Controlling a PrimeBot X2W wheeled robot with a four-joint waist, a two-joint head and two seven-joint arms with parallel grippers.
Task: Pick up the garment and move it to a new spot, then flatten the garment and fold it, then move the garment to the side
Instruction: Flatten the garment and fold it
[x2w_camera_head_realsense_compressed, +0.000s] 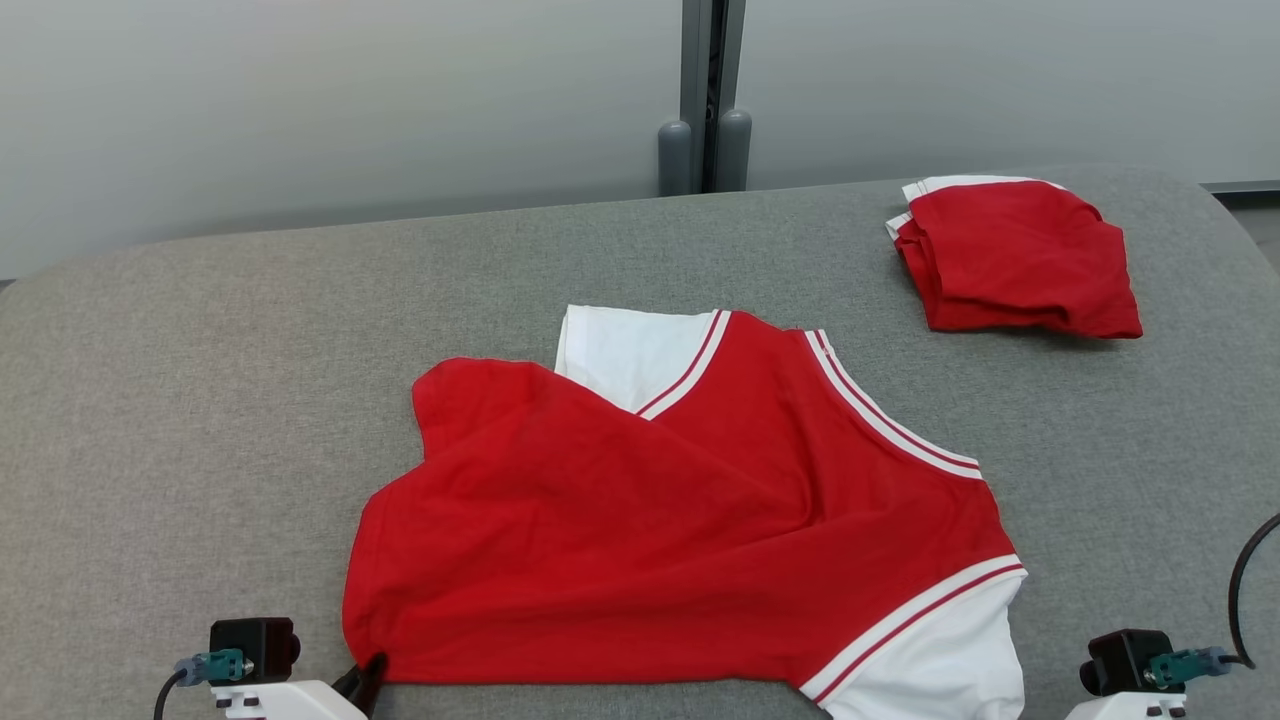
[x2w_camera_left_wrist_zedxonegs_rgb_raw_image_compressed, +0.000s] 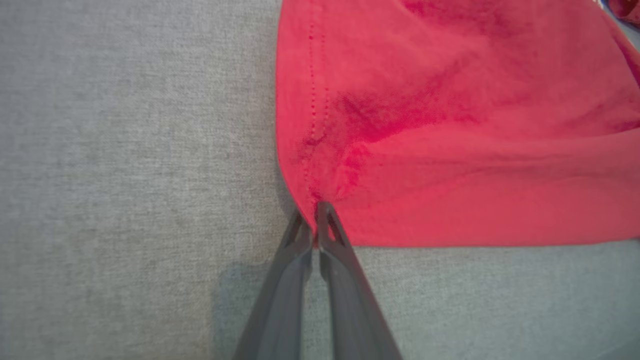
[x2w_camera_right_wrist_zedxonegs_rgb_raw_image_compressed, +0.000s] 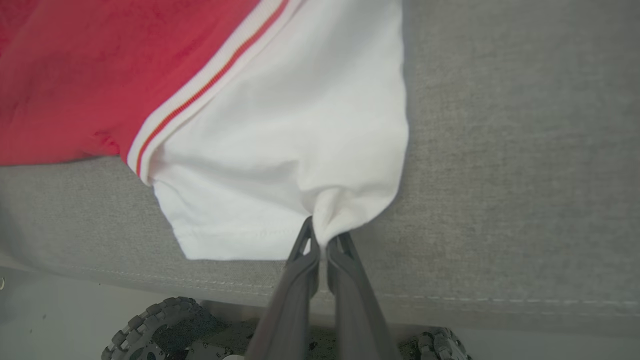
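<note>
A broad table (x2w_camera_head_realsense_compressed: 200, 400) covered in grey woven cloth runs across the head view, its far corners rounded and its padded front edge closed with a line of pale stitching. Behind it stand smooth, pale grey wall panels (x2w_camera_head_realsense_compressed: 300, 100), split by a dark upright post (x2w_camera_head_realsense_compressed: 703, 90) with two rounded grey caps at its foot. Below the front edge, the right wrist view shows a light floor (x2w_camera_right_wrist_zedxonegs_rgb_raw_image_compressed: 50, 310) and a knobby black wheel (x2w_camera_right_wrist_zedxonegs_rgb_raw_image_compressed: 160, 325).

The shirt (x2w_camera_head_realsense_compressed: 680, 520) lies in the middle of the table, close to the front edge. It is soft red knit with white sleeves and white trim carrying a thin red stripe. Its left part is folded over itself, and shallow wrinkles cross the body. A second red and white garment (x2w_camera_head_realsense_compressed: 1015, 260), folded into a thick square, sits well apart at the far right.

The left gripper (x2w_camera_left_wrist_zedxonegs_rgb_raw_image_compressed: 314, 225) is pinched together on the red corner beside a stitched hem. The right gripper (x2w_camera_right_wrist_zedxonegs_rgb_raw_image_compressed: 320, 240) is clamped on the white sleeve's edge, bunching the cloth into a small pucker.
</note>
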